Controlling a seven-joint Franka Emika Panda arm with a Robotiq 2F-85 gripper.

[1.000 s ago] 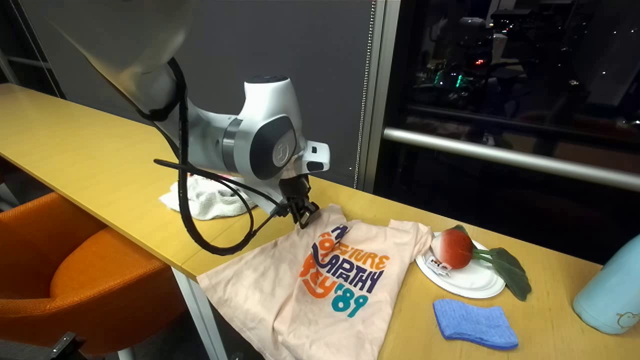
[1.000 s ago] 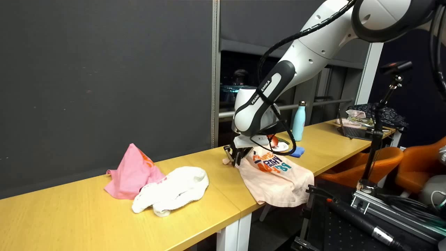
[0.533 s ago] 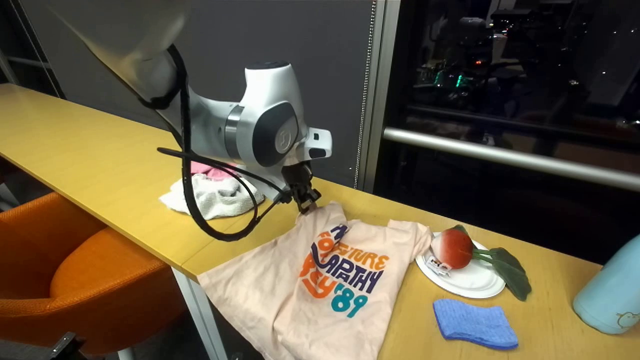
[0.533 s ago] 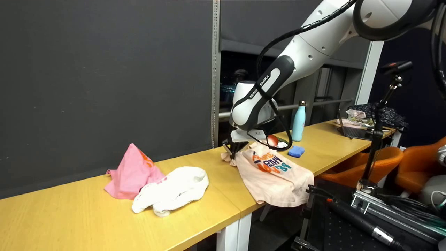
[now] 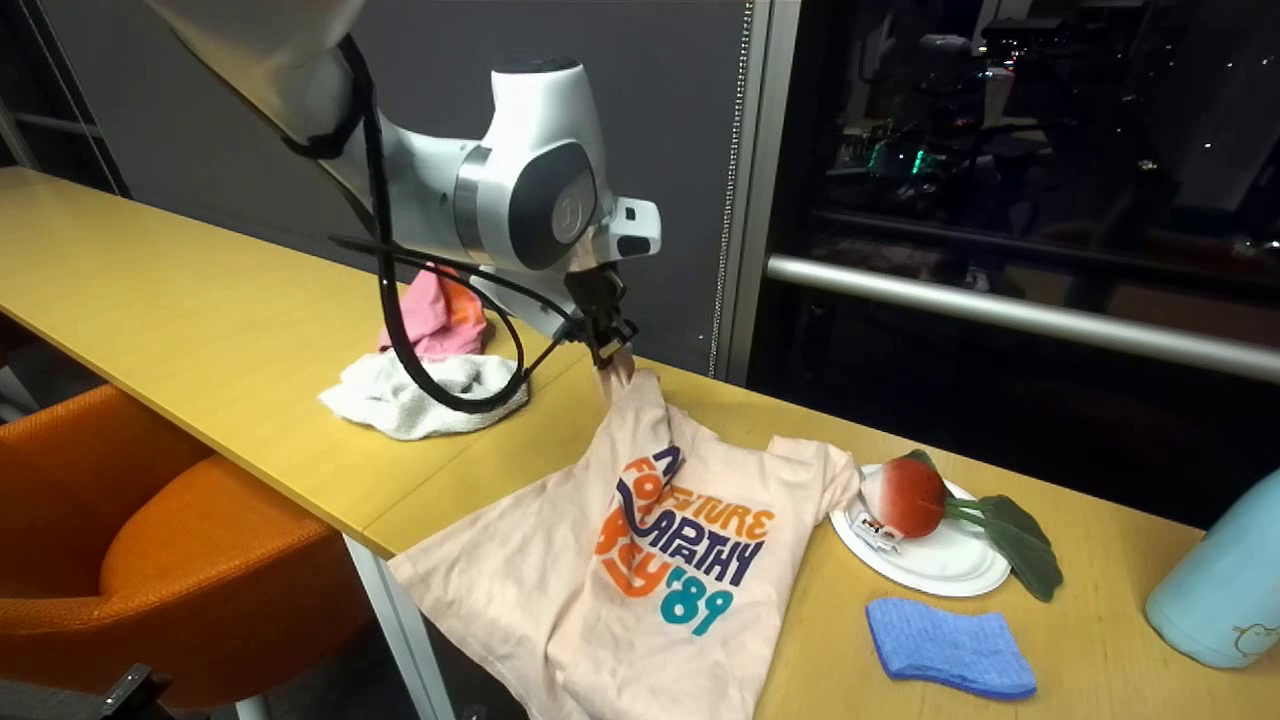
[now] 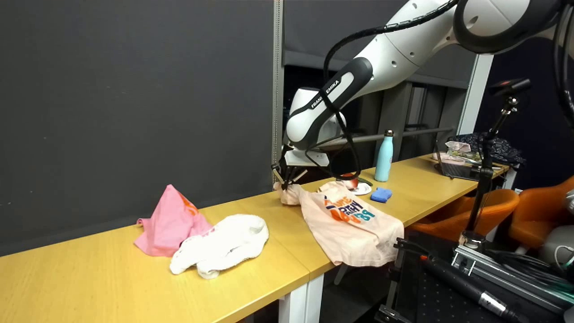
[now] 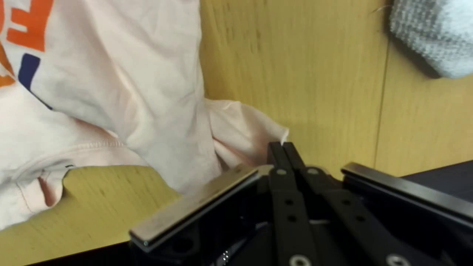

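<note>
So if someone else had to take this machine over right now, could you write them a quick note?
Gripper: shut, pinching an upper corner of the peach T-shirt.
Where: shirt on the table, printed side up, lower part hanging over the edge; white cloth and pink cloth to one side, white plate and blue cloth to the other.
Done: shirt gripped, pinched corner raised off the table.
Left: shirt not yet let go; most of it lies spread out.
</note>
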